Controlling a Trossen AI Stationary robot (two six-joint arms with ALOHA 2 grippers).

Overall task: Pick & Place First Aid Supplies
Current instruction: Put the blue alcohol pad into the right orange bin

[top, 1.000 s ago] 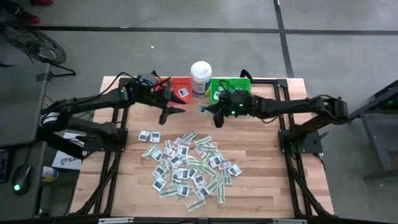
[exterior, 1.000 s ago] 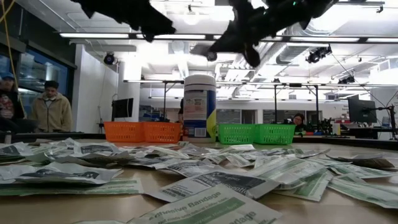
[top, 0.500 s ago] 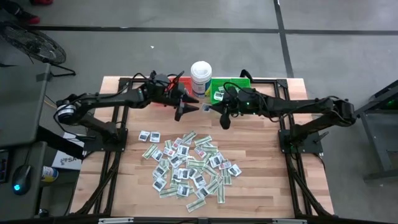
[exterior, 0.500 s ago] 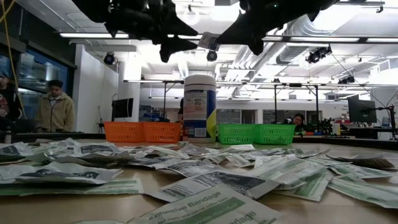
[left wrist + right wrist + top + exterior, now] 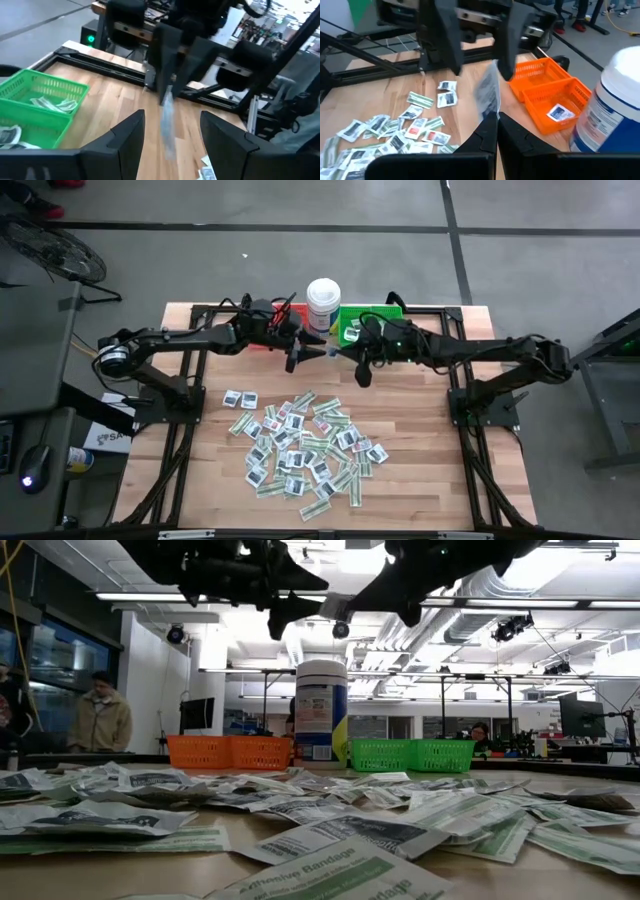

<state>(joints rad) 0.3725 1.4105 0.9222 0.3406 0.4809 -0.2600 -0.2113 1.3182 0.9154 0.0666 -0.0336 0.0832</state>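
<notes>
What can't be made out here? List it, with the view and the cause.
- Packet held in the right gripper: print blurred, right wrist view.
- Red bin: largely covered by the left arm, high view.
- Pile of packets: print too small, high view.
- Left gripper: lower parts of the fingers cut off by the frame edge, left wrist view.

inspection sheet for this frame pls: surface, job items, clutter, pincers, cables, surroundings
Surface: wooden table, bare around the heap.
Job's things: pile of packets mid-table; one packet held in the air between the arms; one packet in the orange bin; some in the green bin.
Clutter: white tub between the bins.
Pincers: right pincer shut on the packet, above the table in front of the tub; left pincer open, fingers either side of the same packet, not touching.
Cables: red and black leads on the left arm.
Surroundings: a person standing behind the table; another seated farther back.
</notes>
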